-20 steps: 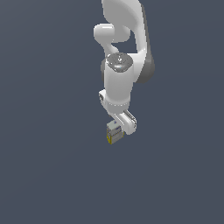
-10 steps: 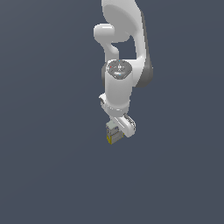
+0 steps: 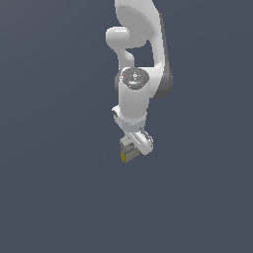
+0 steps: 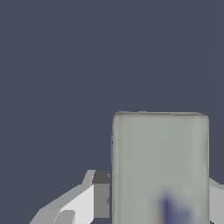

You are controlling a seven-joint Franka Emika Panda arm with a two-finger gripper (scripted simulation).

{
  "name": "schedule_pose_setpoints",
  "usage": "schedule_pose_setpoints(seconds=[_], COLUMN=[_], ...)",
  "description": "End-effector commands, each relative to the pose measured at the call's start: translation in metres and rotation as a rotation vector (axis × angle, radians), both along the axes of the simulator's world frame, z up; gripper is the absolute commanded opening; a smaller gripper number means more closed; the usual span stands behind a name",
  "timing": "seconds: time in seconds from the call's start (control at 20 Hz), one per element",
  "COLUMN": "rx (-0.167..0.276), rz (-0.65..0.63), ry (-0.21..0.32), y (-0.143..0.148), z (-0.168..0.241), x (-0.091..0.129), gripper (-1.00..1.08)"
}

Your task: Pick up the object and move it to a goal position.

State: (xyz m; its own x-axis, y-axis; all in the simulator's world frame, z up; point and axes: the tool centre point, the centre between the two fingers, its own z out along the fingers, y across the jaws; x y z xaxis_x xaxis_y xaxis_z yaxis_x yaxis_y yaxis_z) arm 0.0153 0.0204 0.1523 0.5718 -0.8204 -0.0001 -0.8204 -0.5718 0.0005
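Gripping carton [image 3: 126, 153] between jaws [image 3: 128, 154]; fingertips hidden, print blurred in wrist view.

Arm [image 3: 136, 99] wrist turned slightly.

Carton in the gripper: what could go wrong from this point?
1. The small grey-white carton with yellow base sits at the very end of the gripper; a shallow hold could let it slip during transport.
2. In the wrist view the carton fills much of the frame and hides one finger, so the grip is hard to verify.
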Motion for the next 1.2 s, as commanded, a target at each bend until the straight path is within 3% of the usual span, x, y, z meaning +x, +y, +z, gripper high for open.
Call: schedule_pose_setpoints(seconds=[0.0, 0.55, 1.15], rx=[0.0, 0.0, -0.003], rz=[0.0, 0.0, 0.0], ry=[0.0, 0.0, -0.001], y=[0.001, 0.023, 0.081], z=[0.002, 0.044, 0.153], x=[-0.001, -0.024, -0.082], gripper=[-1.0, -1.0, -1.0])
